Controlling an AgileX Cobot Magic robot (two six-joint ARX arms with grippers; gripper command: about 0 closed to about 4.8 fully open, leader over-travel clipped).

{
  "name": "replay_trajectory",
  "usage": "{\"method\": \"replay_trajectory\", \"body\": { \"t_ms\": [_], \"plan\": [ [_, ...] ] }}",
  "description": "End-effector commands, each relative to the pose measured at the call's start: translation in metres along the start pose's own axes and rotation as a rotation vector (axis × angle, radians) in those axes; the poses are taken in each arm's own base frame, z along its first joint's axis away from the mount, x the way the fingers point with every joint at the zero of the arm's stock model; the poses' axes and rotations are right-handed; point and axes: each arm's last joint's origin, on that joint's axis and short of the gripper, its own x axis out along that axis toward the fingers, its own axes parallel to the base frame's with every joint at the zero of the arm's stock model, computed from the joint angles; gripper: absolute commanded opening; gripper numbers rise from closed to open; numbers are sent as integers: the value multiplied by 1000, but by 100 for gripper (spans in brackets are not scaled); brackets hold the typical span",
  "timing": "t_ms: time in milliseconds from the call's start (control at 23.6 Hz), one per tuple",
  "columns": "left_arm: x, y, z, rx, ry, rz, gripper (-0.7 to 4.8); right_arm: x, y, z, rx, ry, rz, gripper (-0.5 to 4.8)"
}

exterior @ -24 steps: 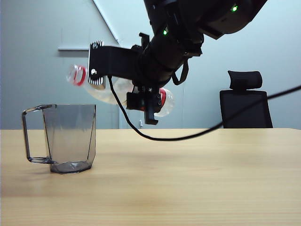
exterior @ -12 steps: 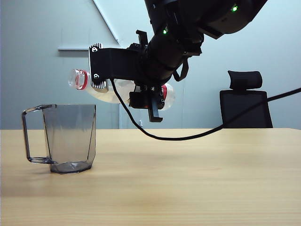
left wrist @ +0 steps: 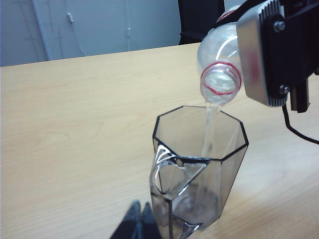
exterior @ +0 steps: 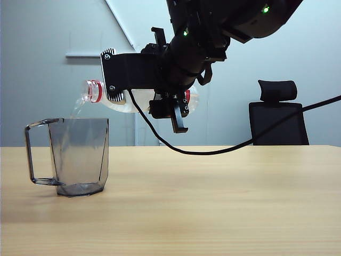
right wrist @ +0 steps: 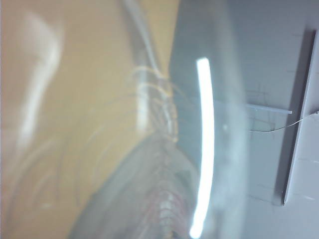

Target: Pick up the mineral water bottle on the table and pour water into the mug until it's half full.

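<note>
Above the table (exterior: 224, 197), at about ten o'clock in the exterior view, we see the right tool (exterior: 113, 76) clamped around the mineral water bottle (exterior: 133, 101), which lies nearly level with its open, red-ringed mouth pointing toward nine o'clock and tipped slightly down. From that mouth a thin stream of water (exterior: 76, 111) falls into the mug (exterior: 80, 154), which stands upright on the table at about eight o'clock, its angular handle facing nine o'clock. We can make out only a little water at the bottom of the mug. In the left wrist view the bottle mouth (left wrist: 220, 83) hangs just above the mug's rim (left wrist: 199, 130), apart from it, and the stream (left wrist: 209, 129) runs down inside the far wall. At six o'clock of that view the dark tips of the left tool (left wrist: 137, 224) show just beside the mug's handle, apparently pressed together with nothing between them. The right wrist view is filled by the blurred clear wall of the bottle (right wrist: 149, 149). A black cable (exterior: 213, 152) sags from the arm toward three o'clock, and an office chair (exterior: 278, 114) stands behind the table
</note>
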Motion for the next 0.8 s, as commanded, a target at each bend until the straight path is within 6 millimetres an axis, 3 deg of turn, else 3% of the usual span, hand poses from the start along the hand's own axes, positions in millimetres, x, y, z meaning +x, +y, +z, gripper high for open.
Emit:
{"method": "replay_trajectory", "body": {
  "t_ms": [42,803],
  "plan": [
    [0,0,2,-4,-10,-1,-2,-3,-15,0,12,7,-83,260],
    [0,0,2,-4,-10,-1,-2,-2,-15,-1,-12,25,-82,260]
  ]
}}
